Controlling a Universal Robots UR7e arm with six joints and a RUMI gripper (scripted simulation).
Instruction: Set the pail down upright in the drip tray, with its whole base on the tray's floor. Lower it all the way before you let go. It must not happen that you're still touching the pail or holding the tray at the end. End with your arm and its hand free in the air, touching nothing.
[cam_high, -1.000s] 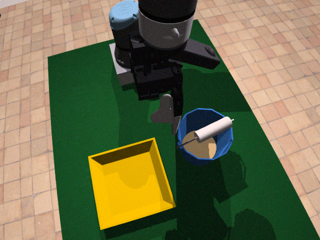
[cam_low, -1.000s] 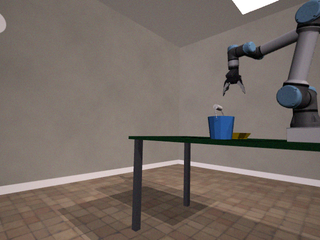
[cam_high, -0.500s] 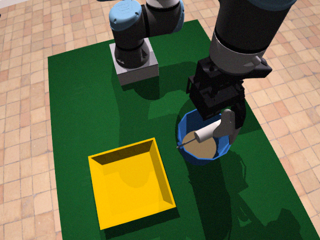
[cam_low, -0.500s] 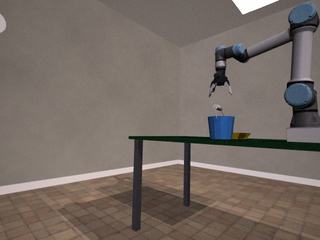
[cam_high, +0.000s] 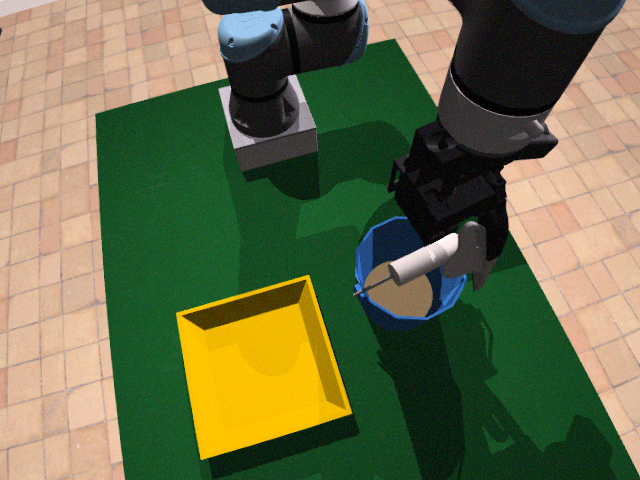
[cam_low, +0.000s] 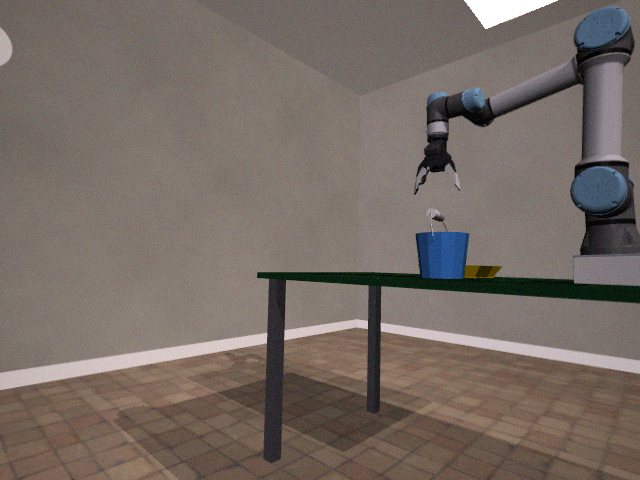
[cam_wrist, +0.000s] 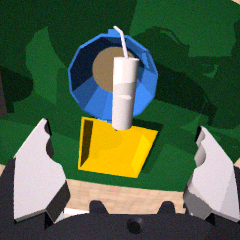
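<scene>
The blue pail stands upright on the green table top, to the right of the tray. Its wire handle stands up, with a white grip at the top. The yellow drip tray is square, shallow and holds nothing. My gripper is open and empty. It hangs straight above the grip with a clear gap, one finger on each side of it in the wrist view.
The arm's grey base block stands at the back of the table. The pail is close to the table's right edge. Tiled floor lies all around the table.
</scene>
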